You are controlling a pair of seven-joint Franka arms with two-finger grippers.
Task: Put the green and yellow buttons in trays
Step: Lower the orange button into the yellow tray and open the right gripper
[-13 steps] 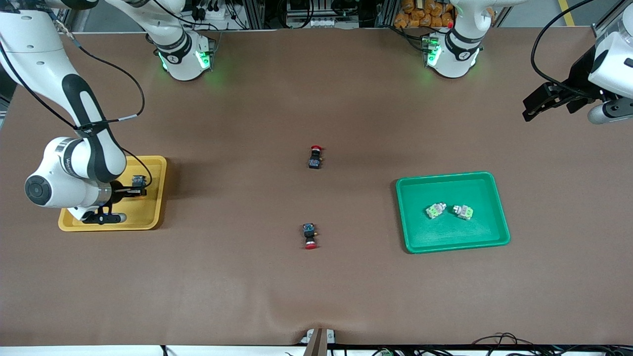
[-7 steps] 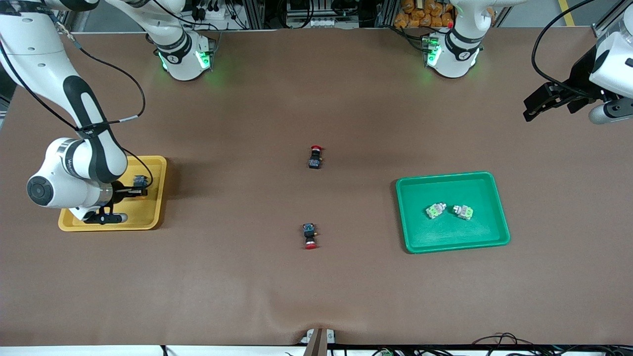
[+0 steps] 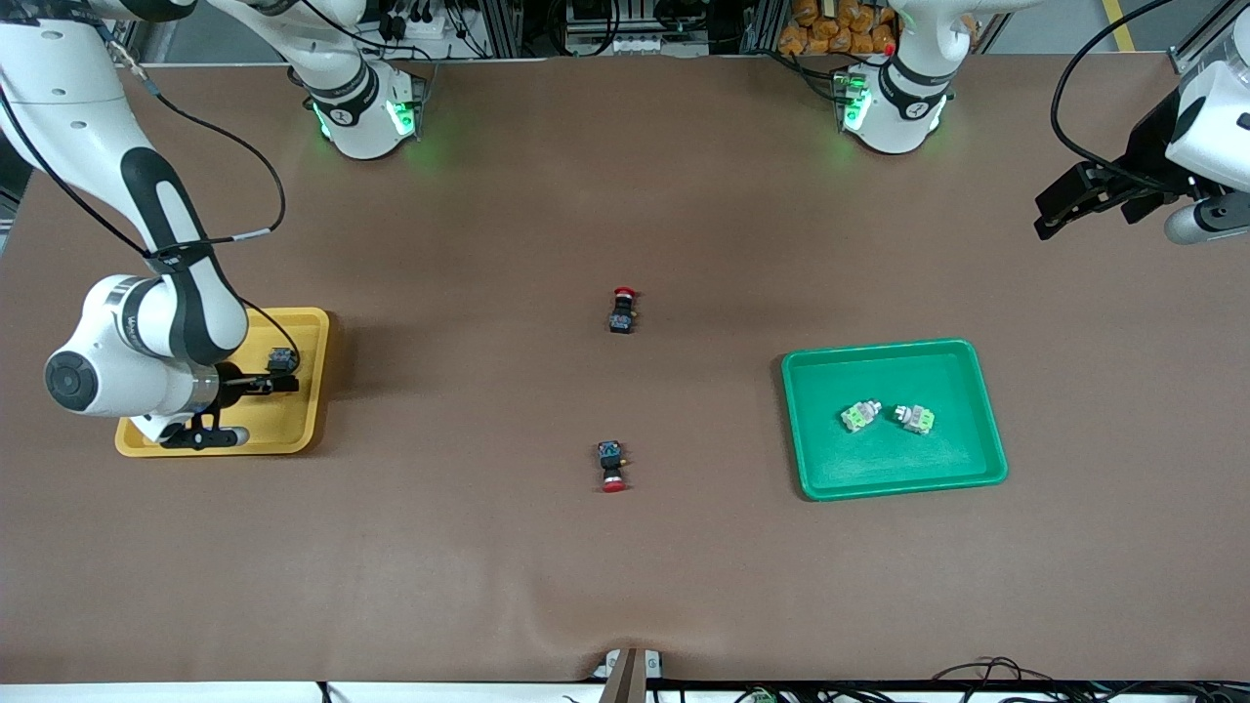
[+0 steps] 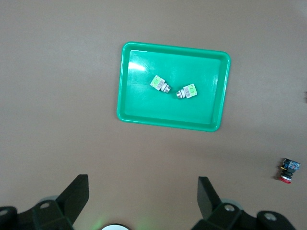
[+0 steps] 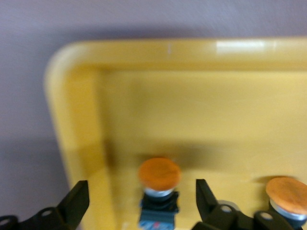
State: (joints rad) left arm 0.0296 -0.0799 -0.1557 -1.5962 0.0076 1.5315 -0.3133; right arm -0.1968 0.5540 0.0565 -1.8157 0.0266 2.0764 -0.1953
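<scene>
Two green buttons [image 3: 887, 417] sit in the green tray [image 3: 811, 430], both yellow buttons [image 5: 159, 173] in the yellow tray [image 3: 311, 332], but two red ones still lie loose on the table. Right end effector [image 5: 139, 203] hangs apart over a yellow one near the rim. Left end effector [image 4: 143, 201] waits apart, well clear.

Robotics lab, two bench-mounted arm bases [image 3: 363, 112] on brown table [image 3: 625, 566]; cabling, aluminium framing along its edge
</scene>
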